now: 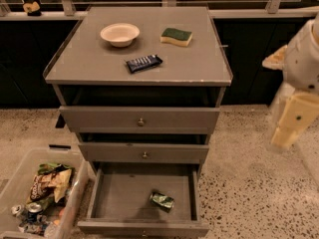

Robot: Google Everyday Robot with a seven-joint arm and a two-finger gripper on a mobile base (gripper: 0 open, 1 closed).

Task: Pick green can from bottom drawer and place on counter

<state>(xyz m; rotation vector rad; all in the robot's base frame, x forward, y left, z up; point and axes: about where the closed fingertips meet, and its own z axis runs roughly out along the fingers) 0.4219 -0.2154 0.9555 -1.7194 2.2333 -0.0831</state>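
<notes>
Progress: pick not yet made | green can (162,200) lying in pulled-out bottom drawer (119,195), lower centre | gripper (289,124) at right edge, well apart, open and empty | counter (199,63) placement left.

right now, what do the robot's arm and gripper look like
The arm is a smooth, rounded white shell. Below it, at the view's right edge, the gripper is blocky and pale yellow with one small dark dot. No cables or lettering show.
</notes>
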